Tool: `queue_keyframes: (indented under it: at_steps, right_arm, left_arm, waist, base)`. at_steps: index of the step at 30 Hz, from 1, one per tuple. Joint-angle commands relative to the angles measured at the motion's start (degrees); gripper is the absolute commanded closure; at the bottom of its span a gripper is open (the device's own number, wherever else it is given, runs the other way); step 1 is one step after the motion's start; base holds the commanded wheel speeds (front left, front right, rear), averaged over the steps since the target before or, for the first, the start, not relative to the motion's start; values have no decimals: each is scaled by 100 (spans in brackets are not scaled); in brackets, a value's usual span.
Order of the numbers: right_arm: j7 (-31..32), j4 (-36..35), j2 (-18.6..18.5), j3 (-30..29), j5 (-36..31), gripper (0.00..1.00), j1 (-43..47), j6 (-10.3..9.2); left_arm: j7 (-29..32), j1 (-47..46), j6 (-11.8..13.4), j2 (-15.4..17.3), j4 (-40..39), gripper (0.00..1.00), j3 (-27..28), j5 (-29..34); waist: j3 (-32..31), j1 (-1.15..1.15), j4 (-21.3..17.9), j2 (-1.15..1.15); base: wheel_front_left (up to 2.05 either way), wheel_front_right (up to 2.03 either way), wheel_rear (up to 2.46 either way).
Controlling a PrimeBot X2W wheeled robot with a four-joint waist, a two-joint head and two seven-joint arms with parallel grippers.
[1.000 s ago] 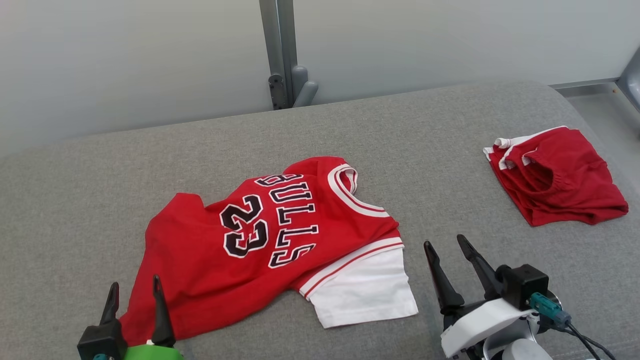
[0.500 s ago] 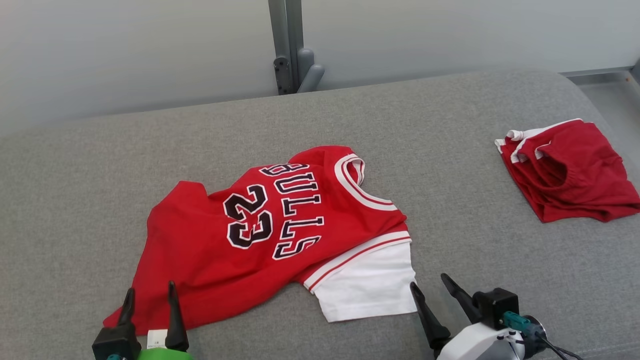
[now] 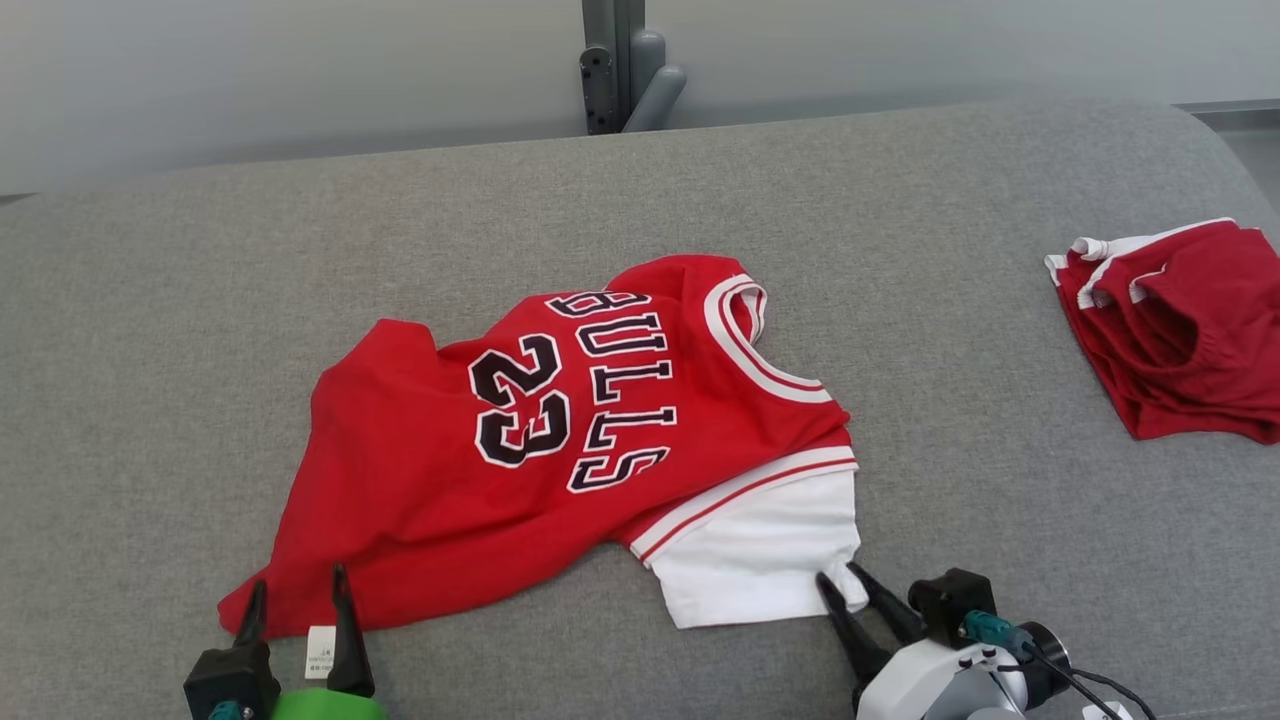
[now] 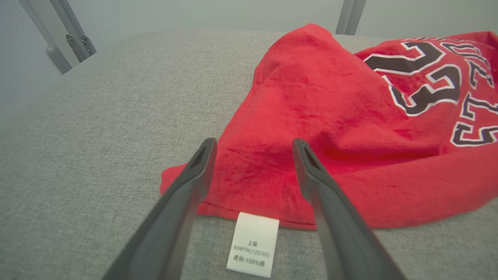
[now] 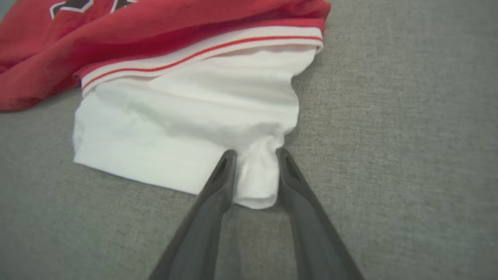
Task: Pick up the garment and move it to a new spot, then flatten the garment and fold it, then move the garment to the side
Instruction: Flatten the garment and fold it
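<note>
LEFT: left gripper [image 4: 253, 142] jaws spread, garment [image 3: 560, 440] hem corner and label [image 4: 253, 245] lying between them, ungripped | RIGHT: right gripper [image 5: 255, 153] jaws pinched on white sleeve [image 5: 186, 116] corner, bunched between them | PURPOSE (judged): two near corners taken so cloth is lifted spread.

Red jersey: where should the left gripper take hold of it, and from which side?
Grip the red jersey at its near hem corner, beside the white care label. Come in low from the robot's side: that edge lies flat and free on the grey cushion, and the open left gripper straddles it. The right gripper pinches the white sleeve at the other near corner.
</note>
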Motion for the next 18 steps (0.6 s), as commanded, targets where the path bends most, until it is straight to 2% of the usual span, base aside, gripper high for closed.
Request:
queue_keyframes:
  at_steps: [1,5,13,18]
  right_arm:
    - [66,127,1,107,69,100,59,4]
    - [66,28,-185,148,179,100,94,0]
    - [40,-457,-532,-483,191,100,302,-3]
    - [38,-569,-557,-632,112,100,387,-3]
  left_arm:
    - [0,-107,26,26,-5,0,27,-8]
    - [0,-96,19,26,146,0,128,-46]
    - [0,5,-80,26,540,0,298,-244]
    - [0,42,-92,26,740,0,295,-397]
  waist:
    - [14,0,13,17]
    - [-6,0,-12,17]
    - [-122,0,-175,17]
    - [-137,0,-244,17]
  base:
    - [0,0,0]
    - [0,0,0]
    - [0,0,0]
    - [0,0,0]
